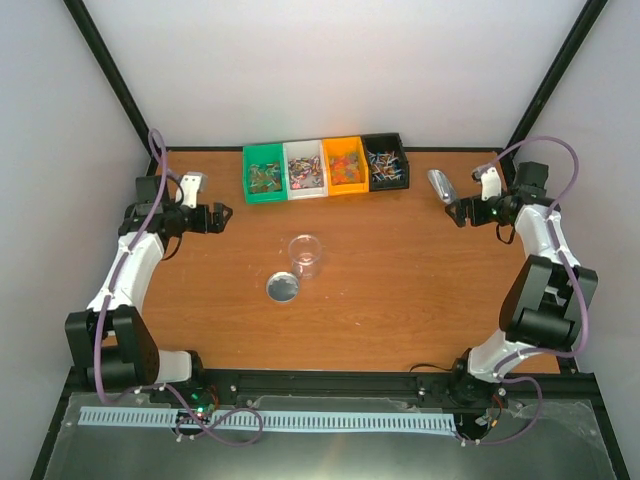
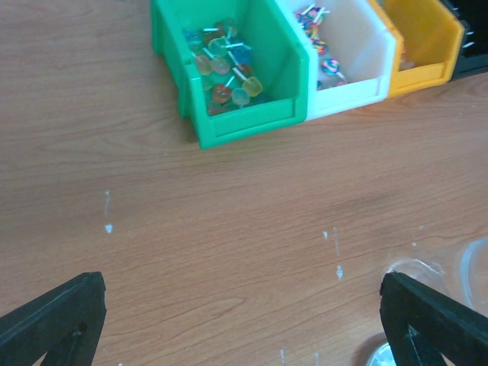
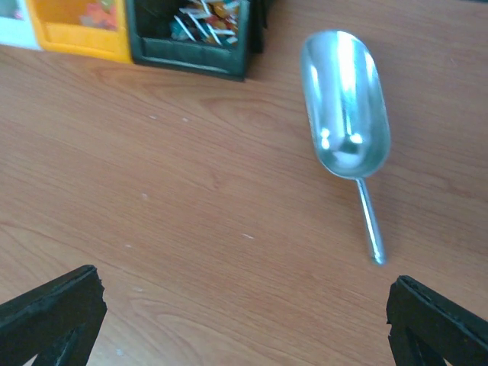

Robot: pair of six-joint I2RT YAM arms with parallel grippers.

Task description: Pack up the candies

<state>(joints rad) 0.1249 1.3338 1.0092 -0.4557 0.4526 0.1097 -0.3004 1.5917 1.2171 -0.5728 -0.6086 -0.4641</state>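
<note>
**Both hands wide and empty, nothing packed yet**

The candies (image 2: 225,69) lie in four small bins in a row at the far edge of the counter (image 1: 400,270): green bin (image 1: 262,195), white bin (image 1: 307,193), orange bin (image 1: 347,189) and black bin (image 1: 388,185). The jar (image 1: 305,255) stands open in the middle of the counter, and its lid (image 1: 283,288) lies just beside it. I see no candy in the jar, so I judge the task is at its start.

Your left hand (image 1: 222,213) and your right hand (image 1: 455,212) are both spread wide and hold nothing. The scoop (image 3: 347,114) lies just in front of the right hand, with its bowl toward the black bin and its thin handle toward the hand. The candies are far too small for the fingers, so I would take the scoop first. Close on the handle near its middle, low to the counter, and keep the bowl level.

Take care, because the handle is thin and smooth and may roll away. The black bin is near the bowl, so do not push it. The jar looks light and a bump may tip it; the left hand could steady it.
</note>
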